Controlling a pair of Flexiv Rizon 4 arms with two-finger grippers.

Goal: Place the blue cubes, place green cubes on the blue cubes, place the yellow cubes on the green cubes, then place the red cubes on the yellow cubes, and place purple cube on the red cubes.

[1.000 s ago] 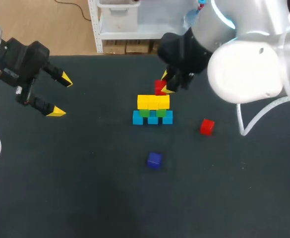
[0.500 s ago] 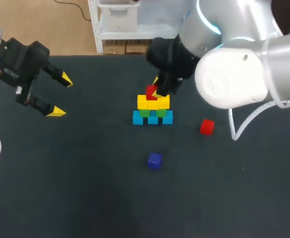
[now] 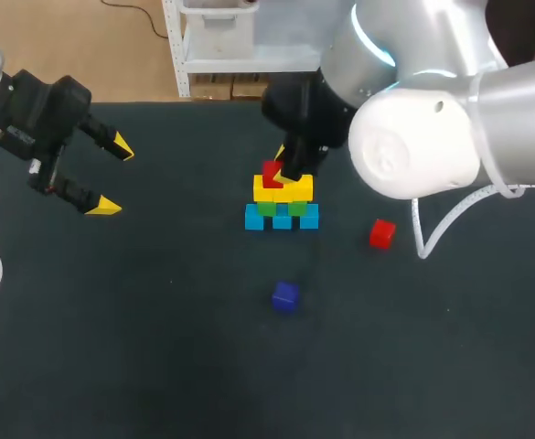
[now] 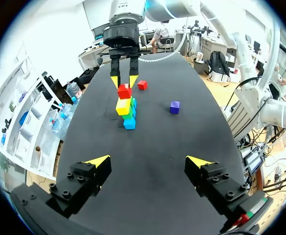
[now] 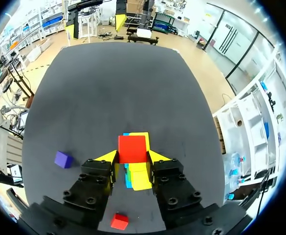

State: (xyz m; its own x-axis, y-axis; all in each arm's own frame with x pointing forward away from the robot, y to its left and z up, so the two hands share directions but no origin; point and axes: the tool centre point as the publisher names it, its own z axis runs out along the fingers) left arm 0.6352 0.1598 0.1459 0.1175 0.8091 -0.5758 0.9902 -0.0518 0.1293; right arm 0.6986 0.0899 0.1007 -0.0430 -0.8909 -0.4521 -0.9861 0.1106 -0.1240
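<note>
The right gripper (image 3: 280, 165) held a red cube (image 3: 271, 173) at the top left end of the stack (image 3: 283, 203). A second red cube (image 3: 381, 233) lay right of the stack, a purple cube (image 3: 285, 295) in front of it, the left gripper (image 3: 100, 174) spread wide far to its left

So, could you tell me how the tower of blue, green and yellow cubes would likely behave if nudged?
Probably tippy: the tower of blue, green and yellow cubes is loose blocks merely stacked, so a nudge would likely scatter it. Each seems rigid: the red cube looks undeformed in the right gripper.
</note>
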